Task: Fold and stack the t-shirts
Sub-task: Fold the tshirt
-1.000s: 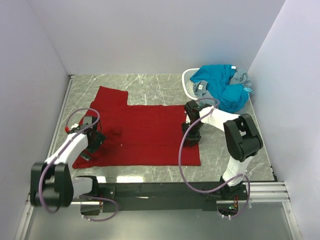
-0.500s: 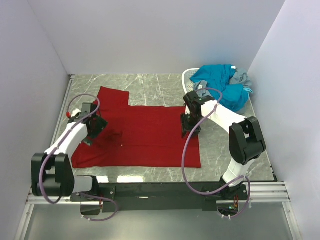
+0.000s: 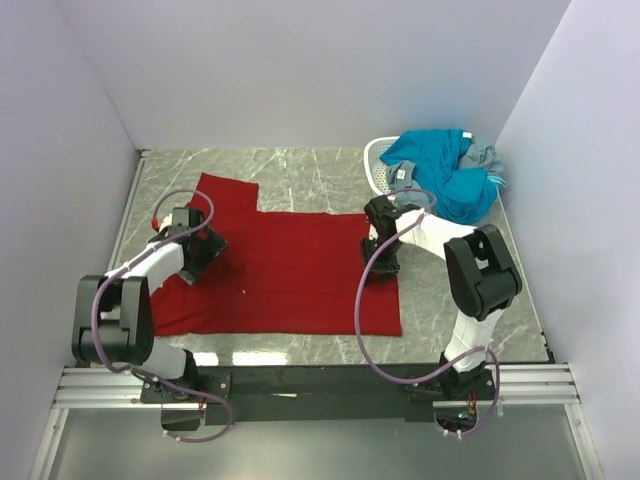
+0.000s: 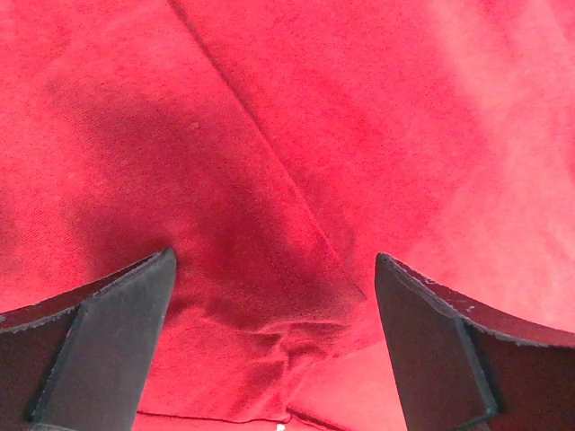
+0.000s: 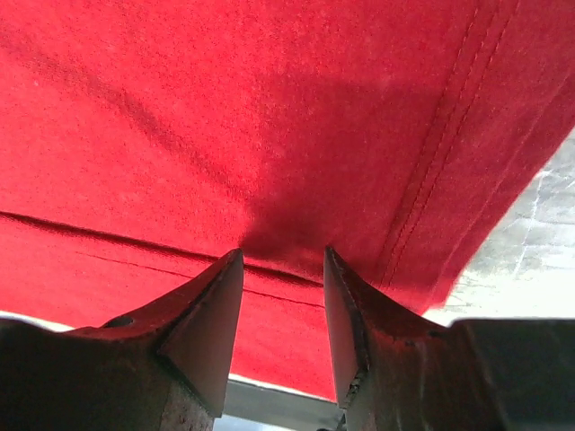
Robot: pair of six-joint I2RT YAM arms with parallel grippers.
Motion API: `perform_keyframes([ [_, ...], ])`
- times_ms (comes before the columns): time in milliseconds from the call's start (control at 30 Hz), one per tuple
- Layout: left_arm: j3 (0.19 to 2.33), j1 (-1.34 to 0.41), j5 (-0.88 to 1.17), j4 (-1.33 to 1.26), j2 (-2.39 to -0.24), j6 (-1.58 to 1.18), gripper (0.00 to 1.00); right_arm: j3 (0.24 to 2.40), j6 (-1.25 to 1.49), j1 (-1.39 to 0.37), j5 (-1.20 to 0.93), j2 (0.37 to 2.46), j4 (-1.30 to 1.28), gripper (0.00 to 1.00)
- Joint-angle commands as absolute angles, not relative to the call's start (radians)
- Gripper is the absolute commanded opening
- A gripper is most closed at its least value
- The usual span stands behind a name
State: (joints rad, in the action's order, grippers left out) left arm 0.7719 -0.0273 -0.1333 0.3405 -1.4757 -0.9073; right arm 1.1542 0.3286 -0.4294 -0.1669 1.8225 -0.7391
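Dark red t-shirt (image 3: pixel 290 270) flat on the counter (image 3: pixel 300 170), left tool (image 3: pixel 203 250) spread wide over its left part, right tool (image 3: pixel 385 262) half-spread, tips on its right hem, teal and grey t-shirts (image 3: pixel 445 175) heaped beyond its far-right corner

Spread t-shirt (image 3: pixel 290 270) lies left of heaped t-shirts (image 3: pixel 445 170).

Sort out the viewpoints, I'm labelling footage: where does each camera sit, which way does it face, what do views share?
Top external: above, behind the robot, looking down at the table; both arms show.
Left wrist: on left arm, facing down onto the red t-shirt; left gripper shows.
Right wrist: on right arm, facing down onto its hemmed edge; right gripper shows.
Shared: all see the red t-shirt.
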Motion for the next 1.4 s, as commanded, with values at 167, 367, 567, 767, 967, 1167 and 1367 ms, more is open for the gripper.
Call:
perform_keyframes([
  [167, 0.672, -0.003, -0.258, 0.466, -1.385, -0.887, 0.99, 1.039, 0.333, -0.446, -0.193, 1.790, -0.696, 0.49],
  [367, 0.637, -0.003, -0.288, 0.534, -1.315, -0.888, 0.99, 0.980, 0.357, -0.474, -0.212, 1.741, -0.693, 0.48],
  [567, 0.641, -0.003, -0.281, 0.575, -1.233, -0.885, 0.99, 0.974, 0.376, -0.520, -0.219, 1.706, -0.709, 0.48],
  [767, 0.759, -0.003, -0.275, 0.636, -1.187, -0.851, 0.99, 1.072, 0.362, -0.525, -0.172, 1.674, -0.771, 0.48],
  [967, 0.960, -0.003, -0.253, 0.606, -1.233, -0.789, 0.99, 1.293, 0.328, -0.500, -0.078, 1.637, -0.845, 0.50],
  [1167, 1.141, -0.003, -0.184, 0.512, -1.373, -0.729, 1.00, 1.445, 0.279, -0.419, -0.002, 1.723, -0.796, 0.51],
  [1367, 1.299, -0.003, -0.126, 0.449, -1.491, -0.689, 0.99, 1.525, 0.238, -0.357, 0.097, 1.862, -0.687, 0.51],
])
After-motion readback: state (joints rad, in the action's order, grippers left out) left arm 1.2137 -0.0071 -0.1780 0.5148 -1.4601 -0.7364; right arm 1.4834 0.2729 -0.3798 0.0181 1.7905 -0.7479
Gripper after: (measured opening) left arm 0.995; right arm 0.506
